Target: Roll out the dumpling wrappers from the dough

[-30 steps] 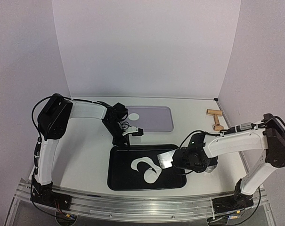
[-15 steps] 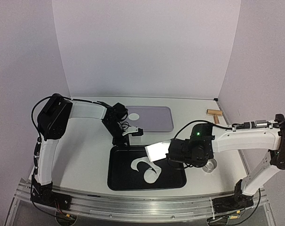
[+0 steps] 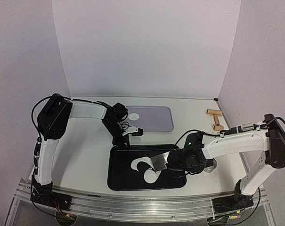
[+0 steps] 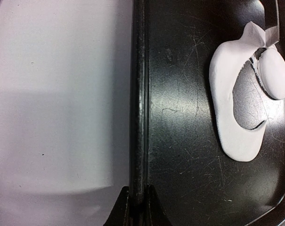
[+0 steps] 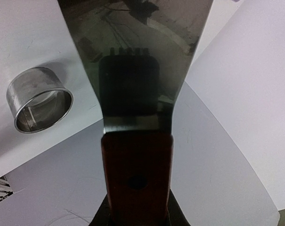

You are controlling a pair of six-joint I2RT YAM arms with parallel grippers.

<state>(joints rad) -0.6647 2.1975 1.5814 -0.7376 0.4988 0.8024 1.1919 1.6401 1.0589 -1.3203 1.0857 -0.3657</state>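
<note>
The black tray (image 3: 123, 181) sits on the table (image 3: 85, 150) just in front of the two arm bases. On its floor lies the dough (image 3: 135, 165), a flat white crescent with a round bite cut out of it. A round wrapper (image 3: 150, 176) lies at the nearer, right-hand end of that crescent. In the left wrist view it sits partly in the cut-out and seems to touch the dough.

The right tool (image 5: 137, 214) reaches over the tray's right side. It is closed on the wooden handle of a scraper (image 3: 160, 161), one finger on either side of the handle. The wide metal blade points left, slanting down toward the tray floor. Its front edge meets the right end of the dough, where a thin tip of dough curls up against it.

A metal ring (image 5: 38, 99) stands on the table just right of the tray, partly hidden behind the right arm in the top view.

Further back, the left tool (image 4: 136, 207) is clamped on the tray's far rim near its left corner. Its fingers are nearly together, with the raised edge pinched between them.

Beyond the tray lies a pale purple mat (image 3: 156, 120). A second wrapper (image 3: 132, 116) rests at its left end, just right of the left arm. A small wooden roller (image 3: 213, 112) lies at the far right of the table, well apart from the mat and close to the side wall.
</note>
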